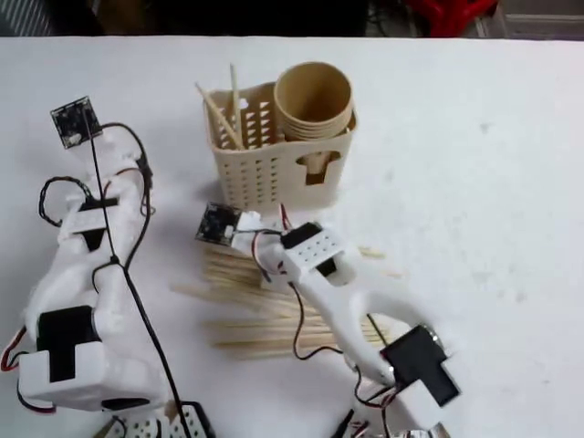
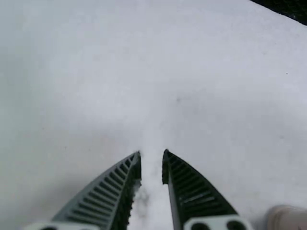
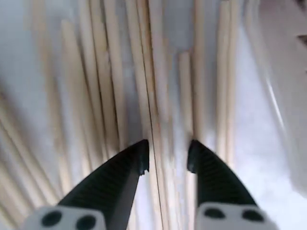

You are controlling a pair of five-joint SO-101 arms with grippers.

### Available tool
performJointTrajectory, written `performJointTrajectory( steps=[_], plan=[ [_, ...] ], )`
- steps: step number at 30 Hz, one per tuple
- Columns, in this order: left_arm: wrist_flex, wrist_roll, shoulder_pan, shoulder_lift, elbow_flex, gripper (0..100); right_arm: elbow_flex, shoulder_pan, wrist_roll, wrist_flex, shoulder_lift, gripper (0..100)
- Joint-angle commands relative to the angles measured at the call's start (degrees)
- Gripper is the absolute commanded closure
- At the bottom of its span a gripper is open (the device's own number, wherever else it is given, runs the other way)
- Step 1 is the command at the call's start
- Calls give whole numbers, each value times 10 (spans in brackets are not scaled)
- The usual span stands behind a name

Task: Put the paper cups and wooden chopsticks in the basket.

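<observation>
**Status: cups stowed, most chopsticks outstanding**

1. Progress. I judge the cup portion of the task complete. The paper cups (image 1: 313, 96) sit nested in a single stack at one end of the basket (image 1: 265, 173), open mouth up. A few stowed chopsticks (image 1: 224, 114) stand tilted in the other end, their tips above the rim. The bulk of the work is outstanding: the loose chopsticks (image 1: 246, 315) lie in a spread pile on the table (image 1: 474, 164), just in front of the basket and partly under the right arm.

2. Grippers. The right gripper (image 3: 167, 155) hangs low over the pile with its fingers spread. Sticks run lengthwise beneath the gap, and nothing is pinched. The left gripper (image 2: 151, 165) is parked over bare table, well apart from the pile. Its fingers are parted by a narrow gap and it holds nothing.

3. Materials and shapes.
   - Basket: cream, rigid, rectangular. The walls are perforated with rows of small slots, and the front has a handle cut-out.
   - Cups: tan paper, tapered, with rolled rims.
   - Chopsticks: pale bare wood, thin and straight. They lie roughly parallel and some overlap, so I expect a single stick to be hard to isolate.
   - Gripper fingers: dark, ribbed, tapering to points.
   - Table: white, matte.
</observation>
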Motion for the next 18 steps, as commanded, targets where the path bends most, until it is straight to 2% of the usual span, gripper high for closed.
performJointTrajectory(
  steps=[1, 4, 18],
  plan=[
    [-12, -4, 1, -2, -27, 906, -11, 0, -5, -4, 16, 952],
    [-13, -4, 1, -2, -27, 906, -11, 1, -7, 6, 0, 984],
    [-14, -4, 1, -2, -27, 906, -6, 0, -37, 94, -145, 981]
  ],
)
